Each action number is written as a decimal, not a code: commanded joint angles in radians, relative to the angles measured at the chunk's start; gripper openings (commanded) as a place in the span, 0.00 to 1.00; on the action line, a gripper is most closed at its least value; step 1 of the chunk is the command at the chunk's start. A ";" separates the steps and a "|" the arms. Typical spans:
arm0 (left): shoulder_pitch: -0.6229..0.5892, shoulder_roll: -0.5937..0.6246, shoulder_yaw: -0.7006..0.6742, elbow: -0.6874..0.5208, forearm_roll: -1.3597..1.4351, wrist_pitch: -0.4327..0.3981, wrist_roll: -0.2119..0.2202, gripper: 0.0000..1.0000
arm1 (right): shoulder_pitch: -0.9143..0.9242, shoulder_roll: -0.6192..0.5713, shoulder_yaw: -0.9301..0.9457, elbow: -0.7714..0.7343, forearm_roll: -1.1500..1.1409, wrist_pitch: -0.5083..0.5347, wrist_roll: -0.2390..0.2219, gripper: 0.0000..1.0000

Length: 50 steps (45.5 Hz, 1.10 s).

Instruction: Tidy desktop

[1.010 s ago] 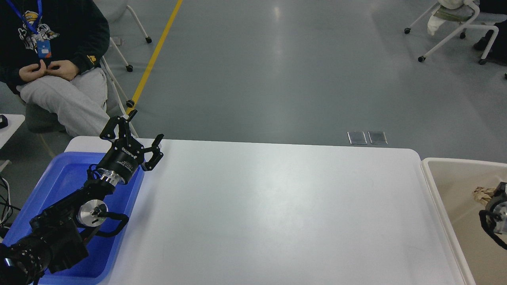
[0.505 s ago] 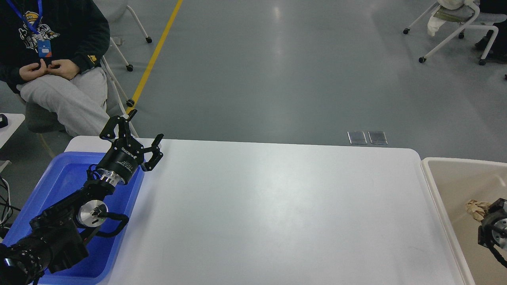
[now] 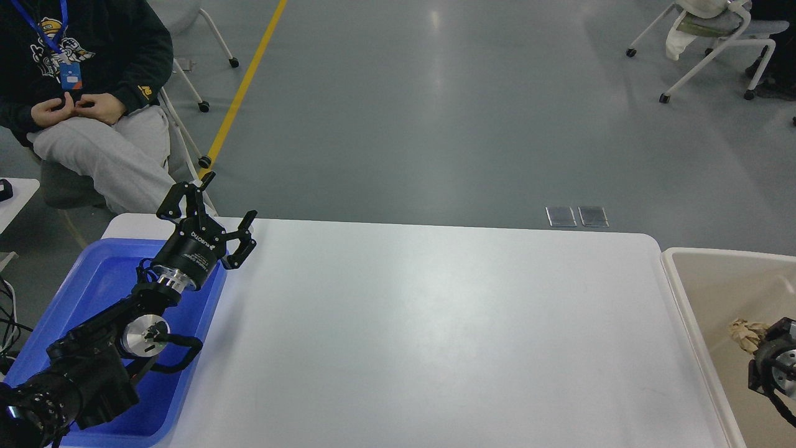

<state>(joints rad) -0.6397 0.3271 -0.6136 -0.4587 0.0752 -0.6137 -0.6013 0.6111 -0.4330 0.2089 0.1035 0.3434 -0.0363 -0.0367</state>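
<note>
The white desktop (image 3: 435,323) fills the middle of the head view, and nothing lies on it. My left gripper (image 3: 230,196) is open and empty, held above the far left corner of the desktop beside the blue tray (image 3: 93,280). Only a dark end of my right arm (image 3: 774,364) shows at the right edge, over the beige bin (image 3: 696,280). Its fingers cannot be made out. A crumpled brownish paper ball (image 3: 745,333) lies in the bin right beside it.
A seated person (image 3: 81,112) is just beyond the table's far left corner. A small white side table (image 3: 15,199) is at the left edge. Wheeled chairs (image 3: 709,43) stand far back right. Two metal floor plates (image 3: 577,216) lie behind the table.
The right arm has sunk lower and slightly to the left. The paper ball now shows lower and further left in the bin. The left arm has not moved.
</note>
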 commanded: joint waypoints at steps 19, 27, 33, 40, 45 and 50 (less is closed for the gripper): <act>0.000 0.000 0.000 0.000 0.000 0.000 0.000 1.00 | -0.002 0.005 0.001 -0.008 -0.058 0.010 0.001 1.00; 0.000 0.000 0.002 0.000 0.000 0.000 0.000 1.00 | 0.048 -0.001 0.044 -0.007 -0.050 0.016 0.001 1.00; 0.000 0.000 0.000 0.000 0.000 0.000 -0.002 1.00 | 0.099 -0.006 0.159 0.002 -0.047 0.085 0.000 1.00; 0.000 0.001 0.002 0.000 0.000 0.000 -0.002 1.00 | 0.122 -0.012 0.308 0.064 -0.047 0.265 0.001 1.00; 0.000 0.000 0.002 0.000 0.000 0.000 -0.002 1.00 | 0.127 -0.032 0.391 0.162 -0.047 0.371 0.001 1.00; 0.000 0.000 0.002 0.000 0.000 0.000 -0.002 1.00 | 0.140 -0.030 0.425 0.246 -0.047 0.423 0.001 1.00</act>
<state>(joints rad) -0.6397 0.3269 -0.6127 -0.4586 0.0751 -0.6137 -0.6028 0.7193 -0.4518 0.5026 0.2056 0.2960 0.2281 -0.0361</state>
